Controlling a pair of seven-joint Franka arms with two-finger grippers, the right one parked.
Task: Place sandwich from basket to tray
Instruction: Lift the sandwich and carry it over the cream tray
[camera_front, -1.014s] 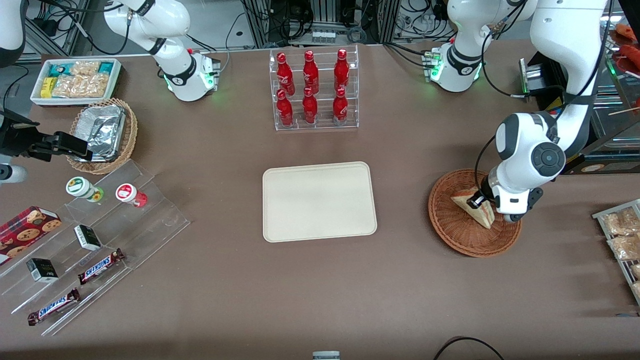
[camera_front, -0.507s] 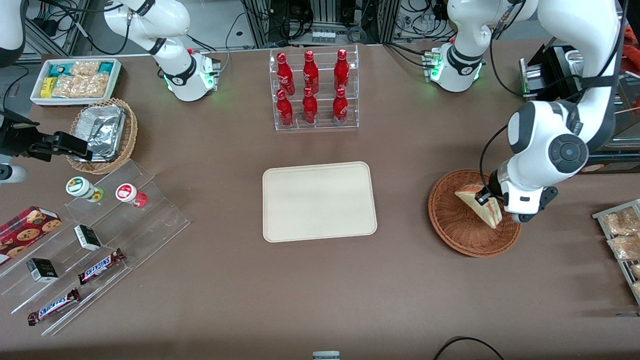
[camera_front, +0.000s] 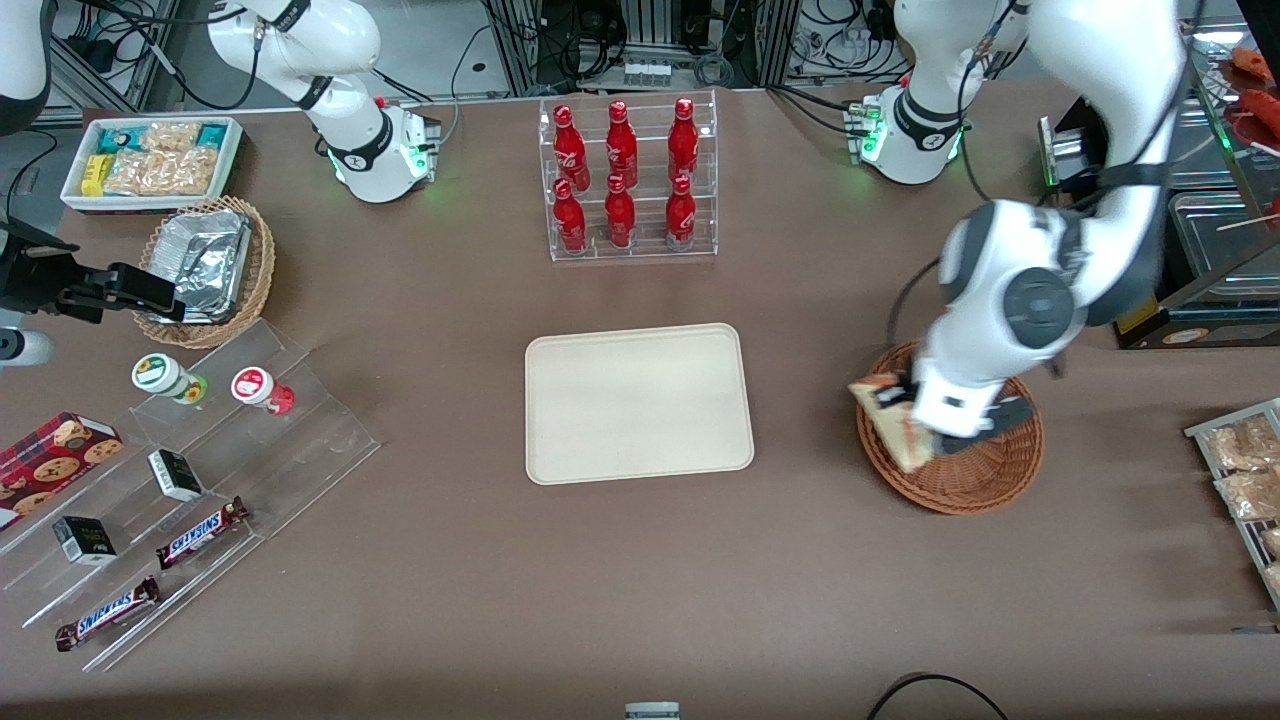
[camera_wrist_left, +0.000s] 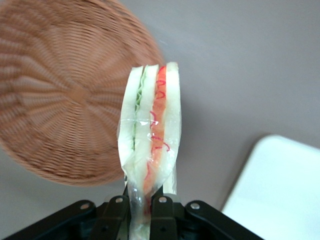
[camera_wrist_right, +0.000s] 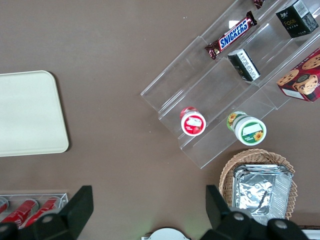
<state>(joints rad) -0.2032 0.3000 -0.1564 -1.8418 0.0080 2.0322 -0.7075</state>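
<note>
Claw (camera_wrist_left: 141, 207) is clamped on the sandwich (camera_wrist_left: 150, 135), fingers (camera_wrist_left: 161, 212) pinching the narrow end of the wrapped wedge, cut edge with green and red filling facing the wrist camera. In the front view the claw (camera_front: 905, 400) sits above the rim of the basket (camera_front: 985, 475) on the tray's side, and the sandwich (camera_front: 893, 425) is lifted clear of the weave, hanging over that edge. Wrist view confirms it: basket (camera_wrist_left: 55, 100) is below the sandwich with nothing in it, bare brown counter (camera_wrist_left: 240, 65) beside it, and a corner of the tray (camera_wrist_left: 280, 195) shows near the claw. Tray (camera_front: 638, 402) lies flat on the counter (camera_front: 640, 580) near the middle, bare, well apart from the basket. Farther from the front camera than the tray: clear rack of red bottles (camera_front: 626, 180). Toward the parked arm's end: tan wicker basket with foil containers (camera_front: 205, 265), white bin of snack packets (camera_front: 152, 160), stepped acrylic display (camera_front: 200, 500) holding two small cups, small boxes and Snickers bars (camera_front: 200, 532), plus a cookie box (camera_front: 55, 455). Toward the working arm's end, a rack of snack bags (camera_front: 1240, 470) at the counter edge.
</note>
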